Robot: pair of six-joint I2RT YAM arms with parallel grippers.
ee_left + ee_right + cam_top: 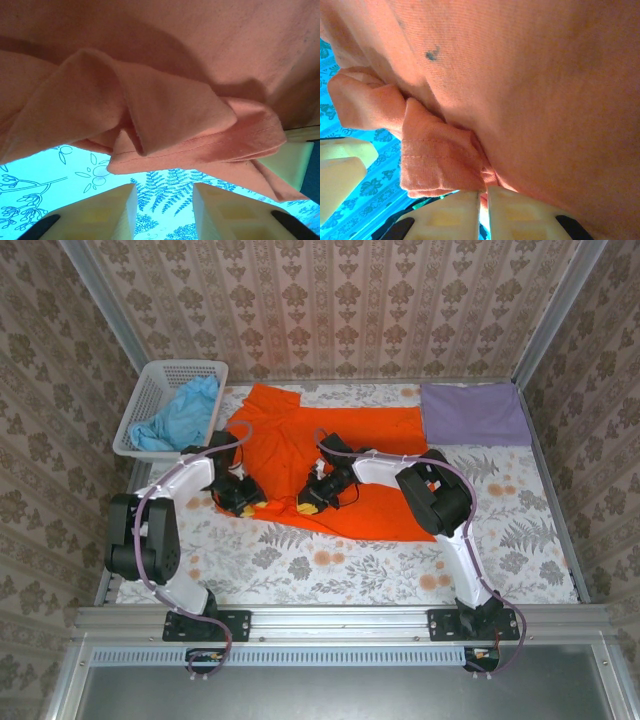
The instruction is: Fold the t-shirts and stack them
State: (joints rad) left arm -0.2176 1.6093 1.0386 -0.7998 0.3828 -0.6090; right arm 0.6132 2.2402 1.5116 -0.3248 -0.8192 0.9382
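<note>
The orange t-shirt (pixel 335 455) lies spread across the middle of the table, its near-left hem bunched. My left gripper (pixel 243 502) sits at that hem. In the left wrist view it (pixel 164 187) stands open, with patterned cloth between its fingers and the folded orange hem (pixel 190 150) just past the tips. My right gripper (pixel 308 502) is close beside it, and in the right wrist view it (pixel 483 192) is shut on a pinch of orange fabric (pixel 437 160). The light blue t-shirt (pixel 185 412) lies crumpled in the basket. The lavender t-shirt (pixel 472 412) lies folded flat at the back right.
A white lattice basket (pixel 150 390) stands at the back left corner. The floral tablecloth (pixel 330 565) shows in front of the orange shirt. Patterned walls and metal rails close in the table on three sides.
</note>
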